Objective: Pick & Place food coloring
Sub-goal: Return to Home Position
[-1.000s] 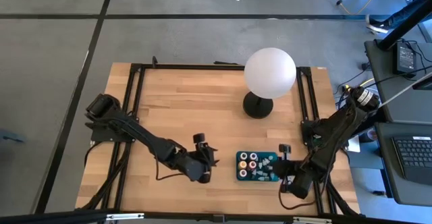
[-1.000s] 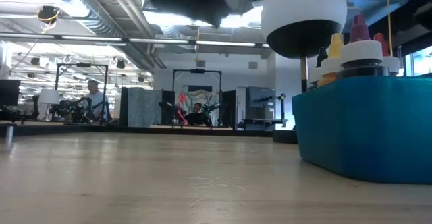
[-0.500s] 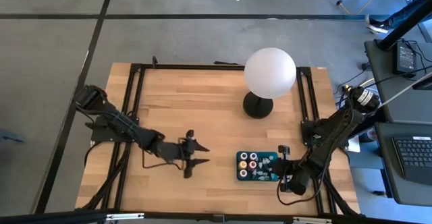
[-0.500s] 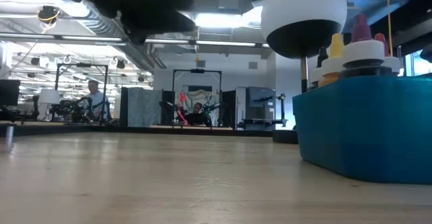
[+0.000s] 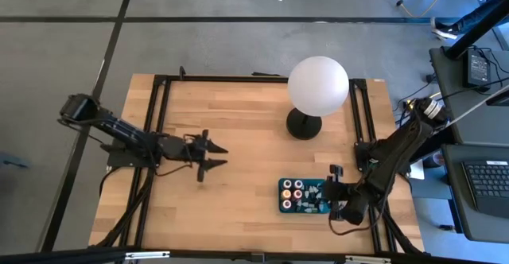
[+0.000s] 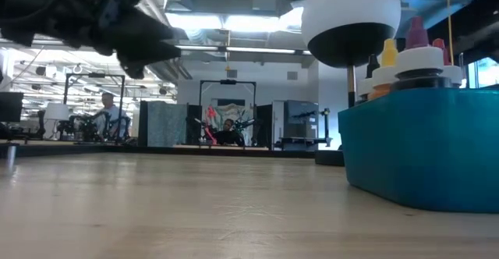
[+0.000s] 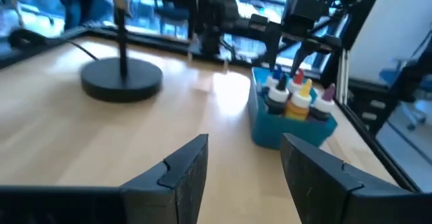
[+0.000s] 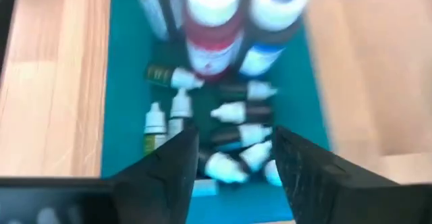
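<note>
- Now the left gripper (image 5: 215,156) hangs above the left half of the wooden table (image 5: 238,113), its fingers spread and holding nothing.
- The right gripper (image 5: 332,191) is at the right end of the teal tray (image 5: 281,209), fingers parted and empty.
- The food coloring bottles (image 5: 298,192) sit inside the tray; some stand and others seem to lie flat.
- A white globe lamp (image 5: 318,85) stands behind the tray.

Robotics lab, exposed ceiling ducts (image 6: 204,37), more robot rigs (image 6: 227,126), seated person (image 6: 107,112)
</note>
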`<act>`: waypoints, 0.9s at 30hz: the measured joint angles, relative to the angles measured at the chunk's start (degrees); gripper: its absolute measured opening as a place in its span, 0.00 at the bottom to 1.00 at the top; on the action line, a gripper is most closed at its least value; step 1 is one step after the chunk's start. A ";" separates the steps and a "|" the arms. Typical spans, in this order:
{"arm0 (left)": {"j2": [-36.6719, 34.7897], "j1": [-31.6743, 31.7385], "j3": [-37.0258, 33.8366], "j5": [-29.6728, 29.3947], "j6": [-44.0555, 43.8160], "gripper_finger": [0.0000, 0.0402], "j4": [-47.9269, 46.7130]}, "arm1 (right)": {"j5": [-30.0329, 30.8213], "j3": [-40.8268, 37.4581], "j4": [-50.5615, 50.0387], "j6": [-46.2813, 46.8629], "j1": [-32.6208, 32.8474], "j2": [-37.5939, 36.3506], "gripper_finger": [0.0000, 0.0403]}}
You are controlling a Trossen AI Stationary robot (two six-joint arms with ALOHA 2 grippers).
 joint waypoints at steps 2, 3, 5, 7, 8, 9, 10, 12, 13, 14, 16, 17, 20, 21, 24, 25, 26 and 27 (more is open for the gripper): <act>-3.31 0.58 -3.64 0.00 0.67 0.45 3.02 | 0.51 0.00 -2.23 -2.55 -0.02 -3.56 0.49; -4.66 0.80 -5.42 0.01 0.83 0.45 4.99 | 1.20 0.00 -2.84 -3.86 -0.02 -5.62 0.49; -7.24 0.98 -8.84 -0.01 1.02 0.44 8.54 | 4.34 -0.26 -3.20 -7.67 0.00 -9.89 0.49; -9.08 1.31 -11.54 0.05 0.87 0.45 10.50 | 7.99 -1.45 -3.16 -11.58 -0.01 -15.00 0.49; -10.12 1.61 -12.67 -0.17 0.44 0.45 10.58 | 9.02 -2.35 -3.21 -12.89 -0.20 -17.65 0.49; -10.75 1.95 -12.71 -0.40 0.12 0.45 9.97 | 9.45 -3.34 -3.17 -13.57 -0.47 -20.30 0.49; -11.49 2.32 -12.65 -0.45 -0.01 0.45 8.94 | 9.49 -4.59 -2.83 -14.16 -0.74 -23.09 0.49; -12.35 3.24 -12.72 0.19 0.27 0.45 8.49 | 9.55 -7.80 -1.41 -15.22 -1.17 -28.88 0.49; -12.51 3.74 -12.72 0.98 0.64 0.45 8.39 | 9.53 -9.59 -0.44 -16.05 -1.41 -31.69 0.49; -12.91 4.22 -12.72 1.83 1.01 0.45 7.52 | 9.46 -11.49 0.43 -16.49 -1.66 -34.51 0.49; -14.39 5.24 -12.70 3.47 1.02 0.45 5.78 | 8.95 -14.72 2.10 -17.74 -2.10 -39.79 0.49; -15.35 5.85 -12.70 3.63 0.68 0.44 3.84 | 8.83 -16.09 3.06 -18.31 -2.21 -42.29 0.49; -19.33 7.86 -12.70 2.68 -0.99 0.45 -2.41 | 8.93 -19.20 4.71 -21.22 -2.48 -49.18 0.49; -20.96 8.42 -12.70 2.58 -1.17 0.45 -3.93 | 8.92 -19.93 5.37 -22.35 -2.76 -51.00 0.49; -26.82 9.62 -12.70 2.56 -0.18 0.45 -8.96 | 8.90 -21.60 4.96 -24.03 -3.51 -55.26 0.49; -29.27 9.82 -12.70 2.55 0.62 0.45 -10.68 | 8.92 -21.94 4.70 -24.51 -3.60 -56.49 0.49; -31.60 9.96 -12.70 2.18 1.35 0.45 -12.05 | 8.90 -22.32 4.53 -25.45 -3.63 -57.91 0.49; -33.97 10.07 -12.70 1.45 1.87 0.45 -13.52 | 8.93 -22.71 4.51 -26.22 -3.71 -59.14 0.49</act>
